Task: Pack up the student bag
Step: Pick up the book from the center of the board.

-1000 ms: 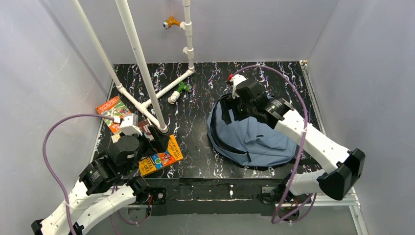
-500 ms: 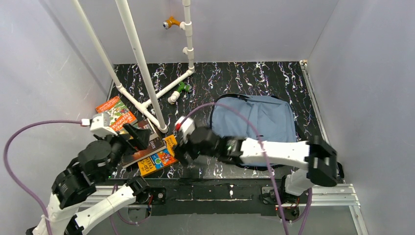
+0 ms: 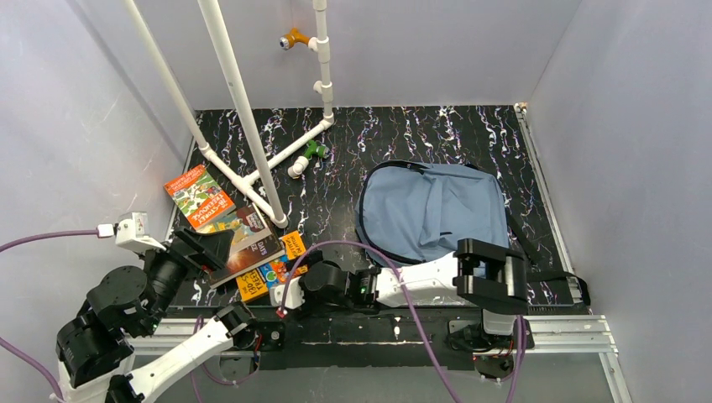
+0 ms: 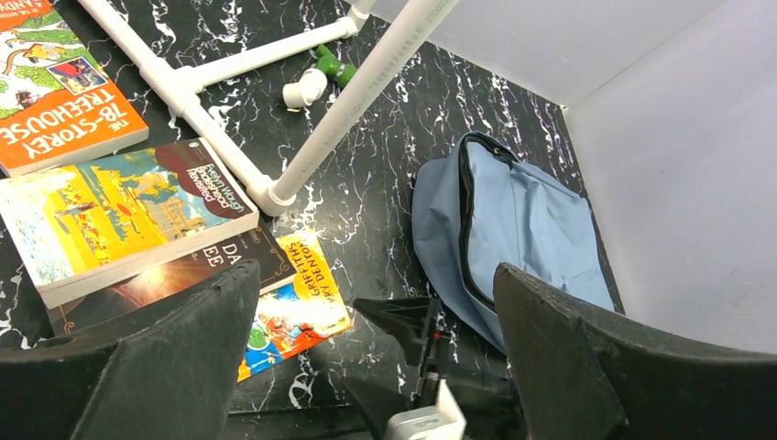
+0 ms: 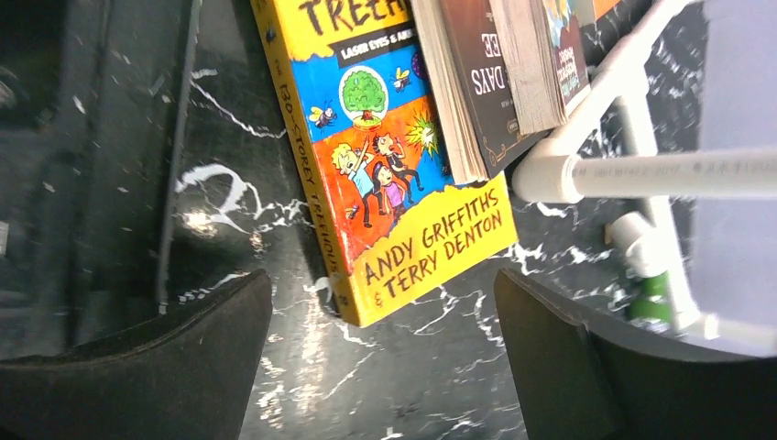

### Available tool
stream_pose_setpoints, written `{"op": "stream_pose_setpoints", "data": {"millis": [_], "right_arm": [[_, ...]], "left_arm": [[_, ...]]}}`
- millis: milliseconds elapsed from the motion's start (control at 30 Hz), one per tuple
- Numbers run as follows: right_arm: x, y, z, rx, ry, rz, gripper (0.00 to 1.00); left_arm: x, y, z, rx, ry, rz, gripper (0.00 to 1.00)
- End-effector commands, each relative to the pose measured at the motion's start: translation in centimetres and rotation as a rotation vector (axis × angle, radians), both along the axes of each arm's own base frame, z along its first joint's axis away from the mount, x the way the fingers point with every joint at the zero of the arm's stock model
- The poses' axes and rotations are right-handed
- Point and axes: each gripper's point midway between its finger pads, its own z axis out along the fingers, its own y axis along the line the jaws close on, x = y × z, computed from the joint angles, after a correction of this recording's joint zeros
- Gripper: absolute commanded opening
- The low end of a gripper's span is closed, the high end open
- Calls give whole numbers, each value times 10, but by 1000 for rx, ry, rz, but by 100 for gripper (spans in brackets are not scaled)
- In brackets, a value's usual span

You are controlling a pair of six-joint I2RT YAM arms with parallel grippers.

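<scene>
One student bag point(image 3: 432, 210), dusty blue, lies flat on right half of table point(image 3: 395, 134). Four books overlap at left, well apart from bag: orange book point(image 4: 55, 101), pale book point(image 4: 119, 211), dark book point(image 4: 183, 270), yellow book point(image 4: 298, 302). Two grippers, both spread wide, empty: right gripper point(image 5: 380, 312) low near yellow book, left gripper point(image 4: 376, 293) above pile.

- Left arm point(image 3: 176, 357): white links, black joints.
- Right arm point(image 3: 416, 284): same white and black.
- Purple cable point(image 3: 50, 238) at each wrist.
- Left pincer point(image 4: 376, 270): broad matte-black fingers point(image 4: 165, 367).
</scene>
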Motion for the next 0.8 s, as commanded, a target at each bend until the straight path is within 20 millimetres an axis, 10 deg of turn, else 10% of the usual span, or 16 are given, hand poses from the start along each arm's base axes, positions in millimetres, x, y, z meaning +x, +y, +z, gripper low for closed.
{"op": "stream_pose_setpoints", "data": {"millis": [0, 367, 600, 767], "right_arm": [[18, 30, 25, -10, -303, 115, 97], [39, 66, 10, -81, -487, 169, 89], [7, 46, 40, -27, -208, 308, 91], [22, 48, 47, 16, -220, 288, 93]], "left_arm": [[-5, 2, 3, -10, 5, -9, 98], [-10, -4, 2, -68, 8, -42, 98], [-13, -5, 0, -91, 5, -58, 98], [-11, -4, 5, -85, -19, -51, 98]]}}
